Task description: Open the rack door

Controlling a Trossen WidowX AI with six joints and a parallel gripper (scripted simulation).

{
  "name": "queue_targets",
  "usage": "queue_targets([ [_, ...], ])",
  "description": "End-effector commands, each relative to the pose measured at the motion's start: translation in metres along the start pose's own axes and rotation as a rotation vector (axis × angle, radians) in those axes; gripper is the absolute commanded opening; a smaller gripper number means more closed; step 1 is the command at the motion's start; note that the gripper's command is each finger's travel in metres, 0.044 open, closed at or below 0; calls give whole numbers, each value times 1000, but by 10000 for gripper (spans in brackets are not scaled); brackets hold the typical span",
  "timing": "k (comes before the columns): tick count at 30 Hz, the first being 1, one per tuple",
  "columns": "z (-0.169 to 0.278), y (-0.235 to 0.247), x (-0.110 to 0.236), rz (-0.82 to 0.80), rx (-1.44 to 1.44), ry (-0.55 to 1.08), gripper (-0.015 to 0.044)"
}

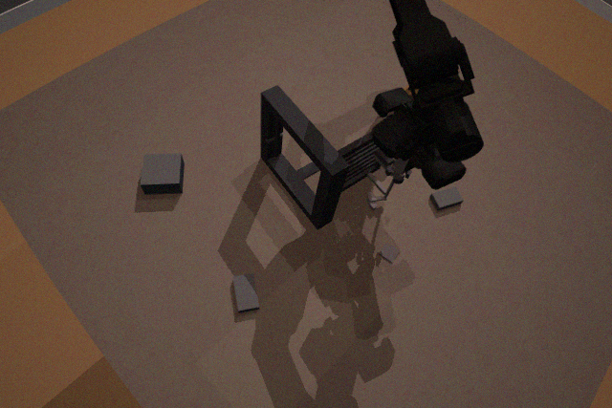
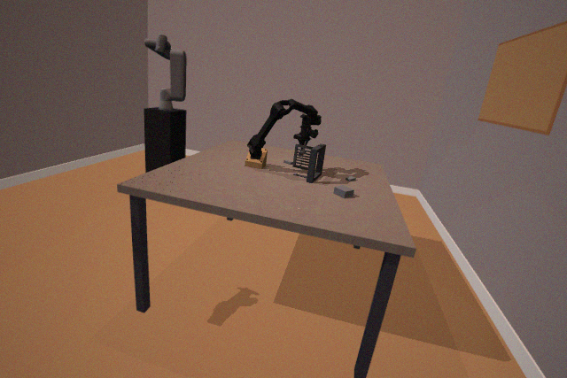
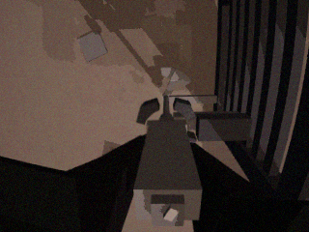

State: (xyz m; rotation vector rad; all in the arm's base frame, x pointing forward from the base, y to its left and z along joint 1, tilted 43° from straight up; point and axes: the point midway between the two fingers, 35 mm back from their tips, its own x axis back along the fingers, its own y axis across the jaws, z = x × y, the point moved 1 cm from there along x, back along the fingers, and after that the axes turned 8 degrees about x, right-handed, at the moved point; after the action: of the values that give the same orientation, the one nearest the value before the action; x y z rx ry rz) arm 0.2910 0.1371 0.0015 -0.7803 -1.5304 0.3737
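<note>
The dark rack frame [image 1: 301,128] [image 2: 314,165] stands upright on the table. Its slatted door [image 1: 360,161] [image 2: 301,155] [image 3: 263,63] is swung far out from the frame's near post, roughly square to it; the exact angle cannot be read. My gripper [image 3: 166,146] [image 2: 302,142] points down beside the door's outer side and is open around the door handle [image 3: 166,103], a thin upright bar between the fingertips. A short bracket [image 3: 224,128] lies between handle and slats. In the top view the arm hides much of the handle; how far it is turned is unclear.
A large grey block [image 1: 162,169] [image 2: 344,191] lies left of the frame in the top view. Smaller grey pieces lie at the front [image 1: 245,293], right of the gripper [image 1: 446,198] and in the arm's shadow [image 1: 389,252]. The arm's orange base [image 2: 255,159] stands behind the rack.
</note>
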Motion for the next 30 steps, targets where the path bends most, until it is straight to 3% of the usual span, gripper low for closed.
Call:
queue_targets([
  [1, -1, 1, 1, -3, -10, 2, 11],
  [12, -1, 1, 1, -3, -10, 2, 283],
  [30, -1, 2, 23, -9, 2, -4, 283],
])
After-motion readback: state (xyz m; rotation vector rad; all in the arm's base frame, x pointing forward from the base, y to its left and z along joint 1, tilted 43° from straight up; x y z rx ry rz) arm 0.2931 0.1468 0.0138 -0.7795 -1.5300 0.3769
